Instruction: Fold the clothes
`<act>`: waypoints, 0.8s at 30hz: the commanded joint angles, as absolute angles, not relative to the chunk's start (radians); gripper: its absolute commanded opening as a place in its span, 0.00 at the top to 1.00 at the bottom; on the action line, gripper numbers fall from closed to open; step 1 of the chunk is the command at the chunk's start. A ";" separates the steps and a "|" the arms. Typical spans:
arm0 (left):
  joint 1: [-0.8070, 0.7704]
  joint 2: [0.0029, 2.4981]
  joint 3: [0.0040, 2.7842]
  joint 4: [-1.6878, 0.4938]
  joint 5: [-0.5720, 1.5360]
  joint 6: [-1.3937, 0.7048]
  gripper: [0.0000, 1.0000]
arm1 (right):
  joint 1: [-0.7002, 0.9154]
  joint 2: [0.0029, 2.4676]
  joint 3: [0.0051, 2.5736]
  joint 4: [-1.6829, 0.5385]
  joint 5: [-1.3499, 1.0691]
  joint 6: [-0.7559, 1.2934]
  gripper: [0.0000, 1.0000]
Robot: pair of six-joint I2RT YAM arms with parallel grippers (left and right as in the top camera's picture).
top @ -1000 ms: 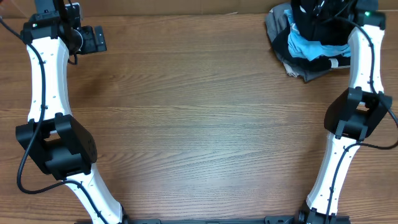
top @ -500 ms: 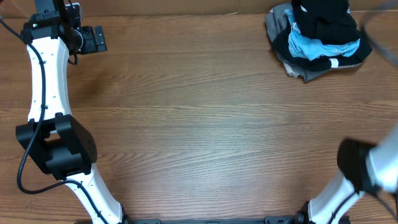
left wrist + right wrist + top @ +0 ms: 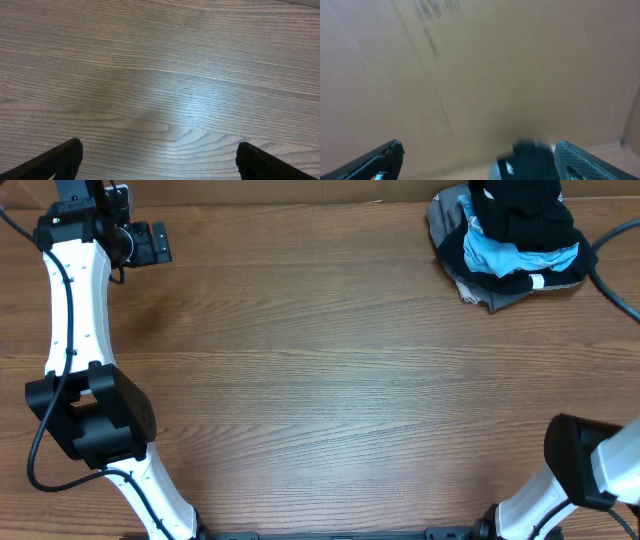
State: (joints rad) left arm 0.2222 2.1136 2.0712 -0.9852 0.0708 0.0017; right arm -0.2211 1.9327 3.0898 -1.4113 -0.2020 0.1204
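Overhead view, from the bottom edge upward: the right arm's base (image 3: 585, 465) sits at lower right, with that arm's black elbow and part of its white links also in frame. The left arm (image 3: 70, 330) runs up the left side. Bare wood table (image 3: 320, 380) fills the middle.

At upper left, the left gripper (image 3: 150, 242) hangs over the table. Its wrist view shows two fingers (image 3: 55, 162) spread wide above bare wood, holding nothing.

At upper right, by the far edge, lies a heap of clothing. The black garment (image 3: 525, 210) is bunched on top and wraps around a light-blue shirt (image 3: 515, 252), with a grey garment (image 3: 445, 225) beneath. The heap is crumpled, so no long axis can be read.

The right gripper (image 3: 477, 152) cannot be seen from above. Its blurred wrist view shows fingers spread, nothing between them, facing a tan surface.

The black garment lies far to the right of the left gripper, across the table's width and on the right arm's side. The right arm is therefore probably the nearer one to pull it free.
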 commanded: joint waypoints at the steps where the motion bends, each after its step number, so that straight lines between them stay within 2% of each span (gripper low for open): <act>1: 0.212 2.120 2.090 -0.983 0.071 -0.007 0.00 | -0.225 1.912 3.086 -1.485 -0.192 0.101 0.00; 7: 0.211 2.120 2.090 -0.983 0.071 -0.007 0.00 | -0.213 1.853 3.020 -1.547 -0.192 0.101 0.00; 13: 0.211 2.120 2.090 -0.983 0.071 -0.007 0.00 | -0.190 1.722 2.838 -1.444 -0.192 0.101 0.00; 20: 0.209 2.120 2.090 -0.983 0.071 -0.007 0.00 | -0.155 1.451 2.358 -1.197 -0.192 0.101 0.00; 24: 0.209 2.120 2.090 -0.983 0.071 -0.007 0.00 | -0.132 1.259 1.987 -0.979 -0.192 0.101 0.00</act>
State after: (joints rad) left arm 0.2222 2.1136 2.0712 -0.9855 0.0704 0.0017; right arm -0.1490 1.3487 2.1715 -1.0439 -0.2020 0.1047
